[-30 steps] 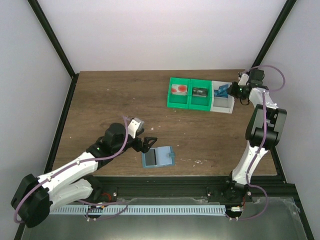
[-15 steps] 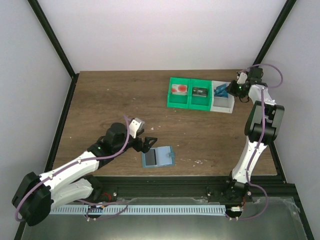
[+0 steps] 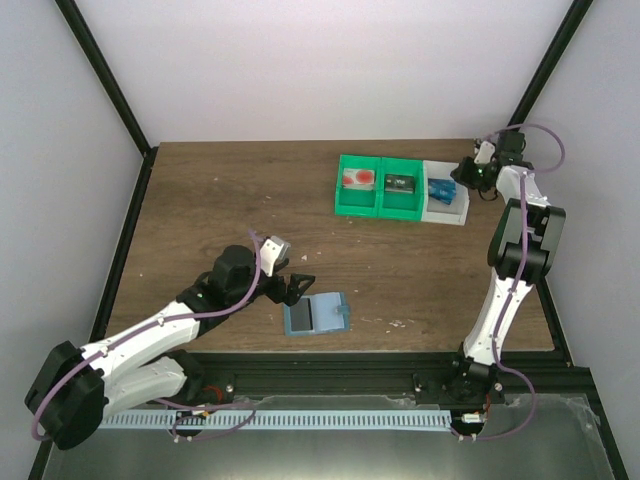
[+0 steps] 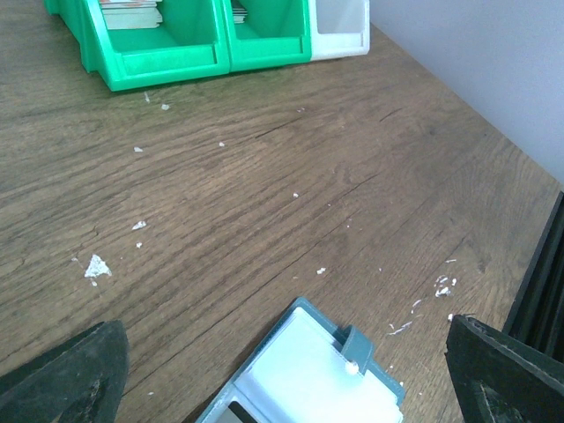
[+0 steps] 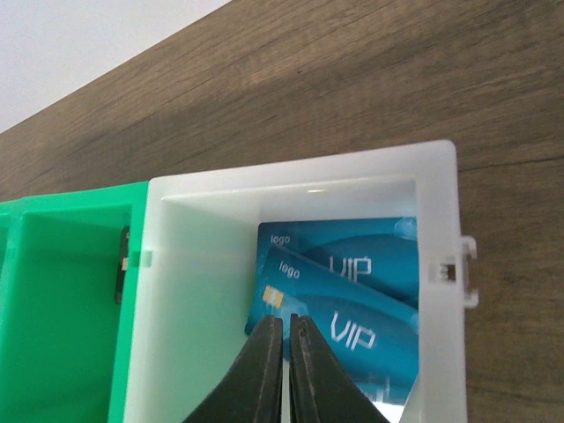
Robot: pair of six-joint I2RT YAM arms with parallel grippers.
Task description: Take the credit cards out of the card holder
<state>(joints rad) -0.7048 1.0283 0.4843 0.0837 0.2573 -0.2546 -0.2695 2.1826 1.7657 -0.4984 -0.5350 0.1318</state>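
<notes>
Your dark wood-grain table (image 3: 200, 200) fills the top view. The left arm (image 3: 150, 335) lies low across its 7 o'clock corner. The right arm (image 3: 520, 250) stands tall at the 3 o'clock edge and reaches back toward 1 o'clock.

At about 1 o'clock on the table you have a row of three open plastic bins set touching side by side. Two are green bins (image 3: 380, 208). The third is a white bin (image 5: 300, 167), which closes the row at its 3 o'clock end.

The flat light-blue bifold card holder (image 3: 316, 315) lies opened out near the table's 6 o'clock edge, well apart from the bins, with a small strap tab on its 3 o'clock side. You cannot tell whether any card sits in its pockets.

Your left gripper (image 3: 292, 287) hangs just beside the holder at its 10 o'clock. Its jaws are spread wide and empty, one finger (image 4: 70, 374) on either side of the wrist view.

Your right gripper (image 5: 286, 348) is over the white bin. Its dark fingers are drawn almost together with nothing visible between them.

Two glossy blue credit cards printed "VIP" (image 5: 352, 291) lie overlapped on the white bin's floor, right under those fingertips. The green bins each hold what looks like a card too, one with red marks and one dark.

Small white flecks (image 4: 95, 267) dot the wood between the bins and the holder.
</notes>
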